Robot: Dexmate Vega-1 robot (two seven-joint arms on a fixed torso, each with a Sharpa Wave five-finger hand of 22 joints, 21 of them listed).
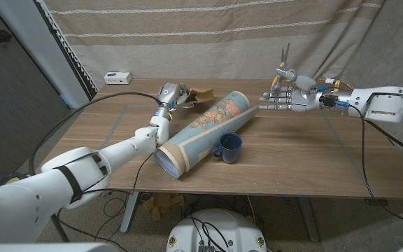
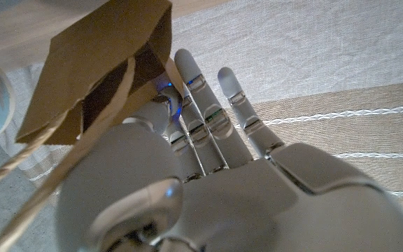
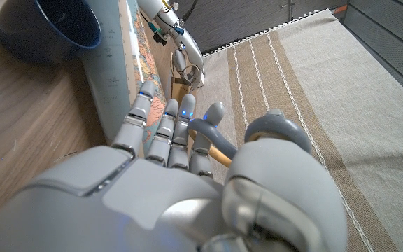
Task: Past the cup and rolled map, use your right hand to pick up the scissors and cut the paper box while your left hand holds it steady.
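Note:
My right hand [image 1: 286, 100] hovers above the table's far right and grips grey-handled scissors [image 1: 284, 56], blades pointing up. In the right wrist view one of the scissors' handle loops [image 3: 277, 130] sits around the thumb of that hand [image 3: 187, 182] and the other around a finger. My left hand [image 1: 168, 93] is at the far middle of the table, holding the brown paper box [image 1: 203, 93]. The left wrist view shows the box [image 2: 96, 63], with its paper handles, pressed between the thumb and fingers of the left hand [image 2: 208, 182]. The rolled map [image 1: 205, 129] and the blue cup [image 1: 229, 147] lie between the hands.
A small white device [image 1: 117, 77] sits at the table's far left corner. A striped curtain hangs behind the table [image 1: 313, 161]. The cup [image 3: 47, 28] and map [image 3: 114, 70] lie below my right hand's fingers.

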